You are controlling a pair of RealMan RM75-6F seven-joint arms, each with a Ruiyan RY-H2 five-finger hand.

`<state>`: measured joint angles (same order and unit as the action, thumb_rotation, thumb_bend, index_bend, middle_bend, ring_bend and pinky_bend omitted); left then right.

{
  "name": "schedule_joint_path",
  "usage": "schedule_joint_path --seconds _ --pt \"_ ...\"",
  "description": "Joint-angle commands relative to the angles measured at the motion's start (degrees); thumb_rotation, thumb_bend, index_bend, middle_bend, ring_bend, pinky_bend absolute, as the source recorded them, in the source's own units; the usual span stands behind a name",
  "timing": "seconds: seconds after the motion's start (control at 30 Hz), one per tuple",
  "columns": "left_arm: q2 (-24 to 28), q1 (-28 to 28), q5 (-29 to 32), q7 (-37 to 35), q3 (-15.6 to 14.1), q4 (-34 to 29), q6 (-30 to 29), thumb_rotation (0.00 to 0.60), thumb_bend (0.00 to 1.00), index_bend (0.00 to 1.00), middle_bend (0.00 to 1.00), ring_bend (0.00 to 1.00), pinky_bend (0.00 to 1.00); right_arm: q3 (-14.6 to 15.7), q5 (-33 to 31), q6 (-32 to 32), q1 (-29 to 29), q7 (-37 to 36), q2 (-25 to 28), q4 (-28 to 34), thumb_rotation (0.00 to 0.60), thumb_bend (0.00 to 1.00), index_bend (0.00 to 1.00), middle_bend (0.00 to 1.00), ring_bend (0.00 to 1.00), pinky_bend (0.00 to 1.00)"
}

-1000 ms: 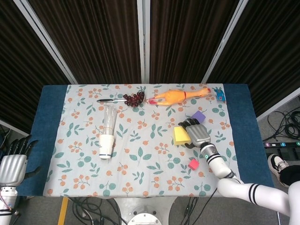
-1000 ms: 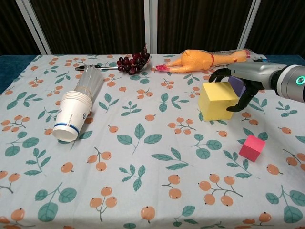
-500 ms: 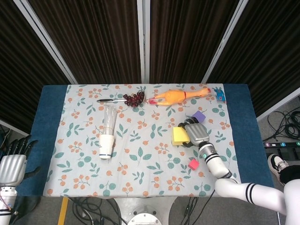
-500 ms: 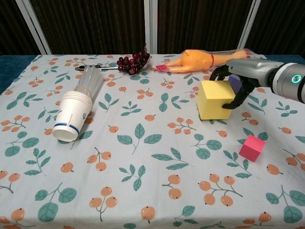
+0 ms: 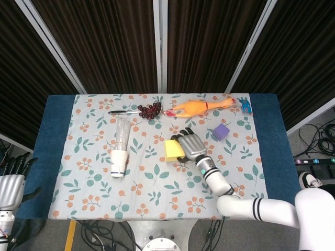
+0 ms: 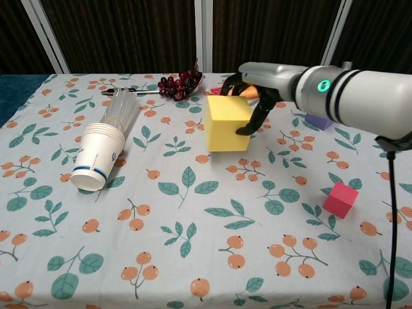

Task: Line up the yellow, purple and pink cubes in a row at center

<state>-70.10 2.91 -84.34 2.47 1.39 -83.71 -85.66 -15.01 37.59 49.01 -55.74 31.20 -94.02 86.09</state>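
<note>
My right hand (image 5: 191,147) (image 6: 255,90) grips the yellow cube (image 5: 173,148) (image 6: 226,123) from its right side, near the middle of the floral cloth. The purple cube (image 5: 221,132) (image 6: 320,121) sits on the cloth to the right of that hand, partly behind my forearm in the chest view. The pink cube (image 6: 340,199) lies nearer the front right; in the head view my right arm hides it. My left hand (image 5: 11,184) hangs off the table's left edge with fingers apart, holding nothing.
A stack of paper cups (image 5: 119,161) (image 6: 98,163) with a clear sleeve lies on its side at left. Dark grapes (image 5: 151,110) (image 6: 179,84), a pen (image 5: 123,112) and a rubber chicken (image 5: 197,107) line the far edge, with a blue packet (image 5: 246,107) at the far right.
My right hand has carried the yellow cube leftward from beside the purple cube to the middle of the cloth. The purple and pink cubes have stayed put.
</note>
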Motion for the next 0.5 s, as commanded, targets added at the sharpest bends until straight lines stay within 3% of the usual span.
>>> schedule_joint_path --seconds 0.03,0.23,0.5 --pt "-0.04 -0.11 -0.15 -0.19 -0.11 0.14 -0.09 0.600 0.20 0.23 0.16 0.10 0.10 -1.32 -4.22 0.06 -3.06 1.48 -3.91 -3.16 0.600 0.18 0.33 0.36 0.11 0.00" --pt "-0.16 -0.16 -0.08 -0.61 -0.10 0.74 0.05 0.600 0.20 0.23 0.16 0.10 0.10 -1.74 -7.35 3.56 -5.91 4.20 -9.14 -7.62 0.600 0.18 0.33 0.36 0.11 0.00" --pt "-0.53 -0.17 -0.02 -1.16 -0.10 1.45 0.35 0.600 0.20 0.23 0.16 0.10 0.10 -1.38 -9.65 7.20 -6.79 7.39 -12.11 -9.15 0.600 0.18 0.32 0.35 0.11 0.00"
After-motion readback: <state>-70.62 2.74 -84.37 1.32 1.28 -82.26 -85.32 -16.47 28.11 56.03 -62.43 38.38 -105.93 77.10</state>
